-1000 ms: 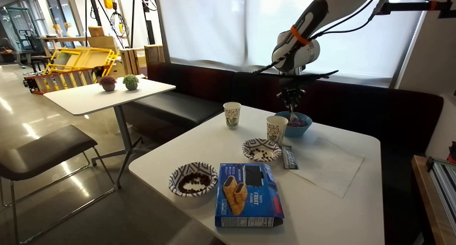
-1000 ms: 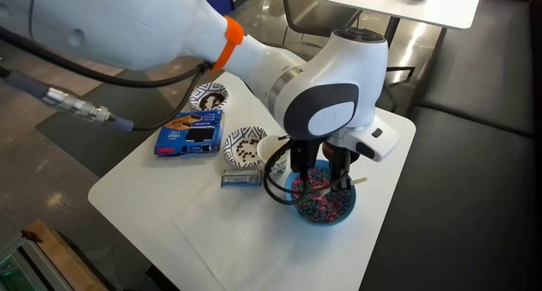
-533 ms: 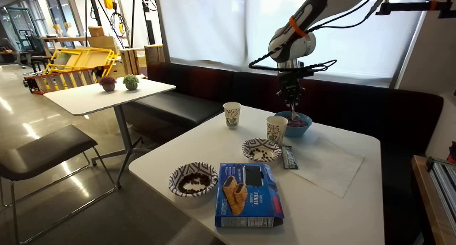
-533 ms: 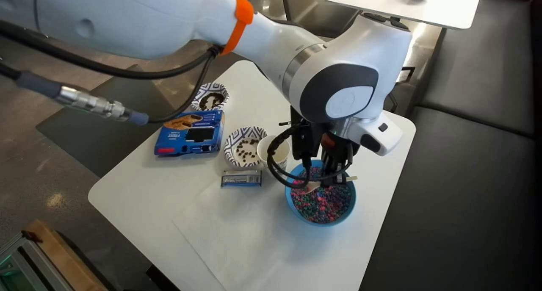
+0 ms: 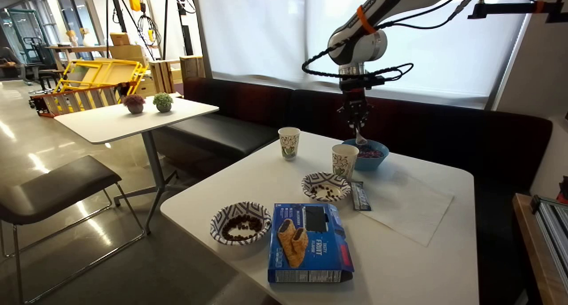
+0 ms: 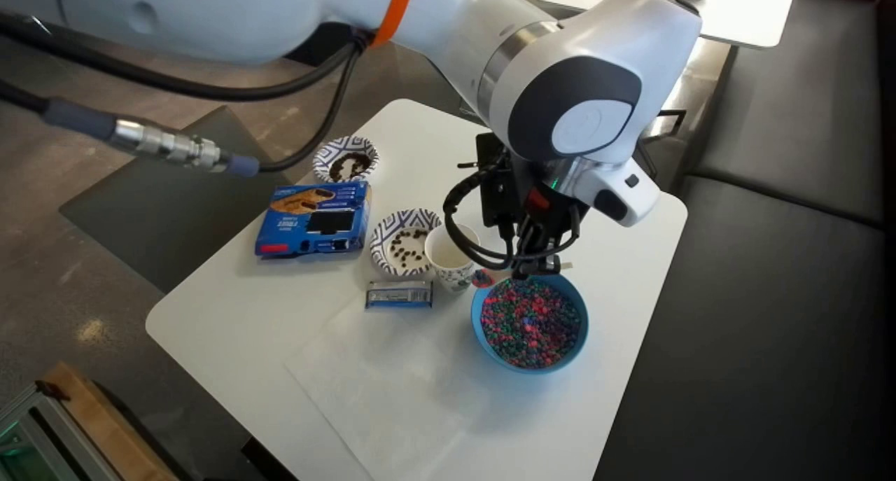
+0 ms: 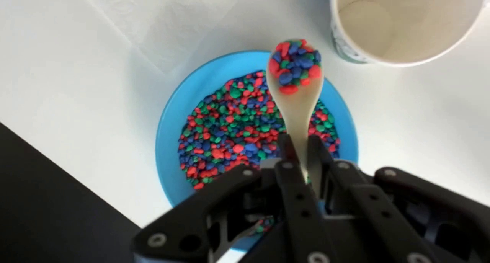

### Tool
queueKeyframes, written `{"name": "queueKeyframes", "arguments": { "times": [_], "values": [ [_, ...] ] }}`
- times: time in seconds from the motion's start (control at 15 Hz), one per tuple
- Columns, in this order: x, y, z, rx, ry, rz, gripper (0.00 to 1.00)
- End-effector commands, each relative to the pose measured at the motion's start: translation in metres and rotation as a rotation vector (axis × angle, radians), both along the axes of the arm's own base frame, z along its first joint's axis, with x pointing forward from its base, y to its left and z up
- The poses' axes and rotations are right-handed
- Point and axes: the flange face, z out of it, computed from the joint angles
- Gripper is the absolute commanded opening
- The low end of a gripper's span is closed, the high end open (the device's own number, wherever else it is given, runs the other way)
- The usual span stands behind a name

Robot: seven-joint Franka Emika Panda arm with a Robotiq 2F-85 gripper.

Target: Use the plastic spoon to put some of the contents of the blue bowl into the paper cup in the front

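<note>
White surface below, the end effector pinches the loaded plastic spoon above the blue bowl, tip toward twelve in the wrist view, nearer paper cup at one o'clock.

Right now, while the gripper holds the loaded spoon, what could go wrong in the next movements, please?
Spilling: the colored bits are heaped close to the edge of the spoon, so a jerk or tilt could drop some.
Missing: in the wrist view the spoon's head is beside the paper cup, not over its opening; tipping too early would probably miss.
Twisting: the gripper pinches only the narrow handle, so the spoon might turn under its load.
</note>
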Motion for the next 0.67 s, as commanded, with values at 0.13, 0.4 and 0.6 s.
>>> {"name": "queueKeyframes", "arguments": {
  "times": [0.13, 0.4, 0.6],
  "values": [
    [0.031, 0.029, 0.021, 0.101, -0.038, -0.019, 0.03],
    [0.054, 0.042, 0.034, 0.122, -0.045, -0.067, 0.03],
    [0.071, 0.043, 0.041, 0.096, -0.046, -0.168, 0.03]
  ]
}}
